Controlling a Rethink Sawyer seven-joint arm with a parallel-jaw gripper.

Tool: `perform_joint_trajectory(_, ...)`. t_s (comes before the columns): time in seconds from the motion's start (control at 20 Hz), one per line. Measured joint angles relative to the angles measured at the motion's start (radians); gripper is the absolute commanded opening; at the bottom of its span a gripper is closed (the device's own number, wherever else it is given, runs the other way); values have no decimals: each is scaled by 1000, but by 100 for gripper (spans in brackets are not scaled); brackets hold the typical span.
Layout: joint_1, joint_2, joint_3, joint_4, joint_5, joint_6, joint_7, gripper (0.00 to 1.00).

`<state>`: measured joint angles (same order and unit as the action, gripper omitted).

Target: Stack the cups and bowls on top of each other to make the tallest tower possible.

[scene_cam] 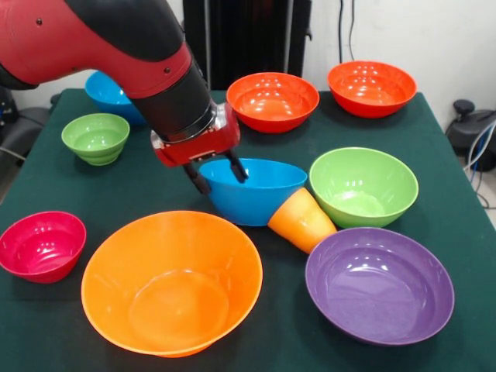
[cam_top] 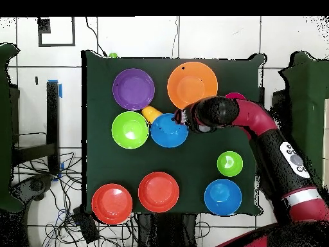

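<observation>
My gripper (scene_cam: 216,173) is open, with one finger outside and one inside the left rim of a blue bowl (scene_cam: 256,194) that stands mid-table. In the overhead view the gripper (cam_top: 182,118) is at that bowl's (cam_top: 168,132) edge. An orange cup (scene_cam: 301,220) lies on its side against the blue bowl, between it, a large green bowl (scene_cam: 363,186) and the large purple bowl (scene_cam: 379,284). The large orange bowl (scene_cam: 172,280) stands at the front. The cup also shows in the overhead view (cam_top: 151,114).
Two red-orange bowls (scene_cam: 273,101) (scene_cam: 371,87) stand at the back. A small ribbed green bowl (scene_cam: 96,138) and a second blue bowl (scene_cam: 112,94), partly behind my arm, are at the back left. A small crimson bowl (scene_cam: 41,245) sits at the front left.
</observation>
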<state>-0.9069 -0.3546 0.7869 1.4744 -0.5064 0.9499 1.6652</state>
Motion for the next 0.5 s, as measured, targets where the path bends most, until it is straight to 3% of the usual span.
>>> perform_joint_trajectory(0.4, 19, 37, -1, -67, 0, 5, 0, 100)
perform_joint_trajectory(0.45, 19, 44, -2, -71, 0, 5, 0, 0)
perform_joint_trajectory(0.5, 19, 45, -2, -71, -1, 5, 0, 0)
